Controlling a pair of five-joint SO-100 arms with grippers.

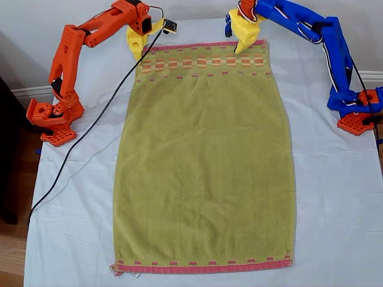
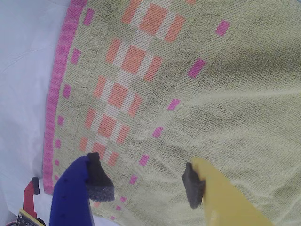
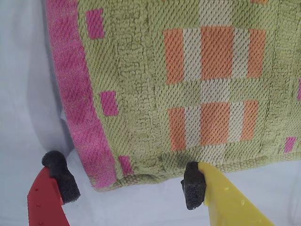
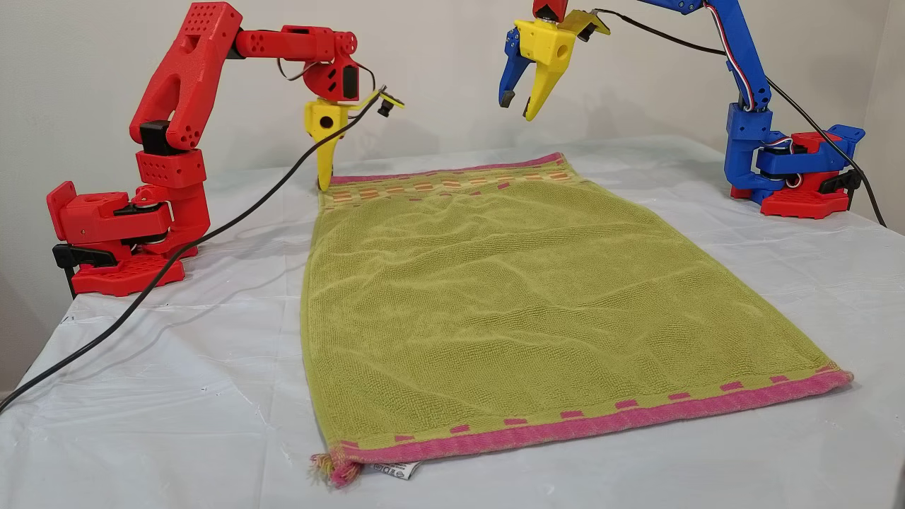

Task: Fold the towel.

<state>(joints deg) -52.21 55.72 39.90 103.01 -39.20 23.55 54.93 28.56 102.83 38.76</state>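
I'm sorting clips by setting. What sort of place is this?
Probably a home or hobby robot bench: two desktop arms stand on a table under a white sheet, by a plain wall with a baseboard, around a towel.

White tablecloth (image 1: 335, 197), black cable (image 1: 78, 149)

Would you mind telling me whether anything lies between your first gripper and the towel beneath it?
Nothing: in the other view my first gripper hangs open above the towel's far corner with only air between.
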